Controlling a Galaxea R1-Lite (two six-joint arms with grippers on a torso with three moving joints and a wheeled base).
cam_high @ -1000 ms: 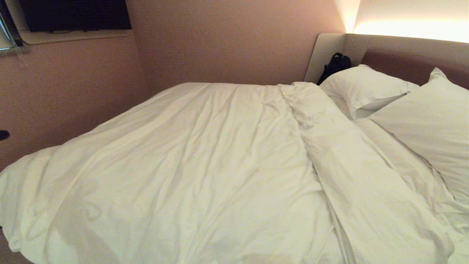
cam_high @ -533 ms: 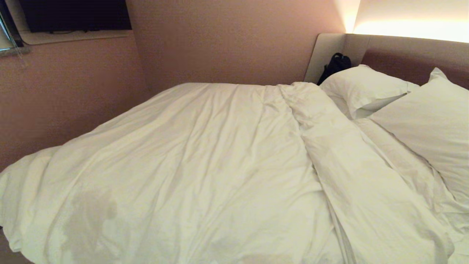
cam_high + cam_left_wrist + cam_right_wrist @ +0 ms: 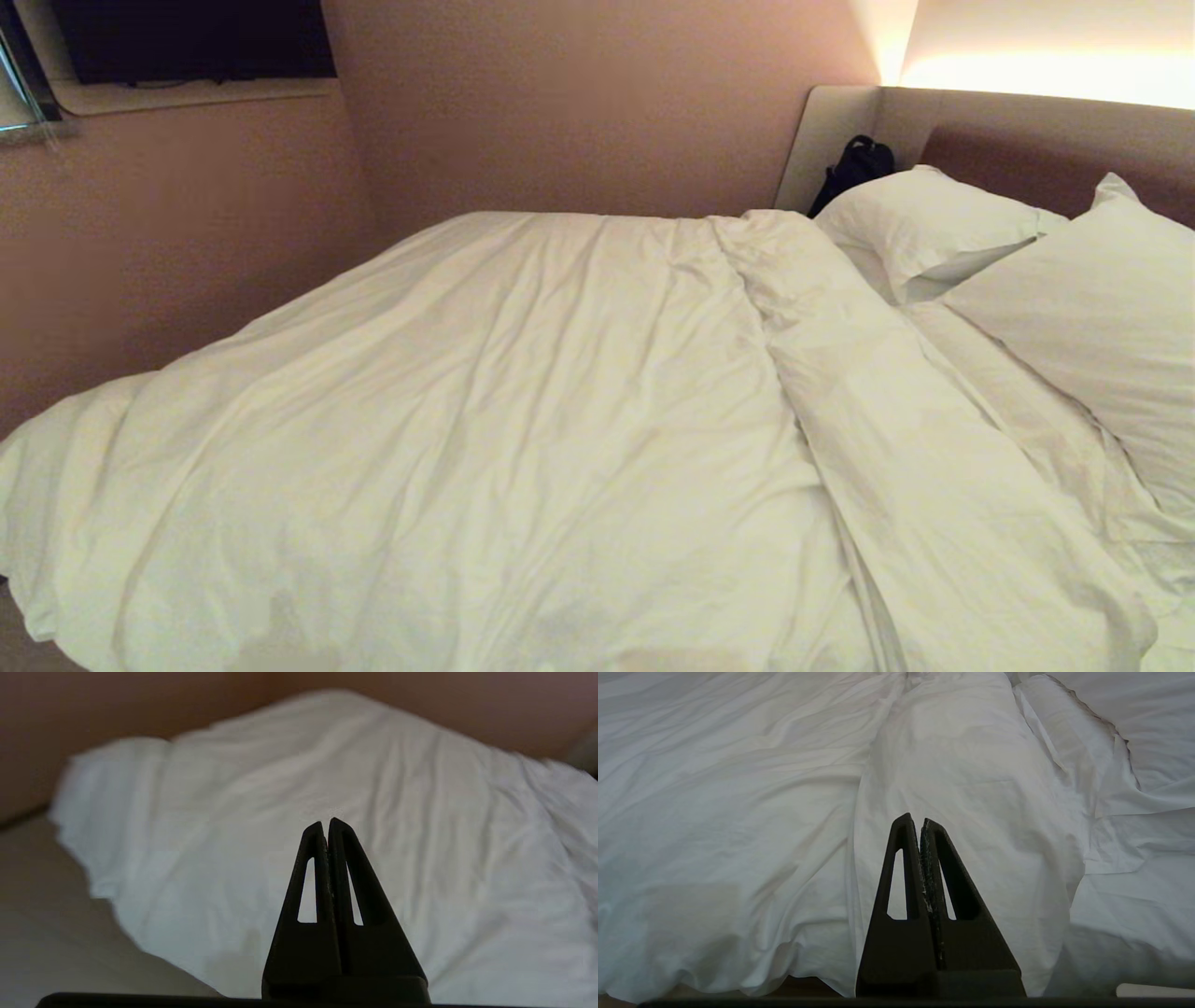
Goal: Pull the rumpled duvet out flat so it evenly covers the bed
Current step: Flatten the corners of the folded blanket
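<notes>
The bed (image 3: pixel 1046 154) fills most of the head view, its padded headboard standing against the lit wall at the far right. The duvet (image 3: pixel 485 420) lies over almost all of the bed, from the edge away from the headboard up to a thick rumpled fold that runs across the bed just short of the pillows. On the headboard side of that fold a strip of flatter white bedding shows. The duvet's surface is creased in long shallow lines, and its corner farthest from the headboard bulges past the bed's edge.

Two pillows (image 3: pixel 934 224) lean against the headboard, the nearer one partly cut off by the frame. A dark bag (image 3: pixel 854 168) sits in the corner beside the headboard, just behind the far pillow. A dark screen (image 3: pixel 191 37) hangs on the wall well away from the headboard.

The left hand (image 3: pixel 325 823) hangs above the duvet's end away from the headboard, fingers clenched together on nothing. The right hand (image 3: pixel 915 821) is over the fold near the headboard end, also clenched and empty. Neither hand touches the cloth.
</notes>
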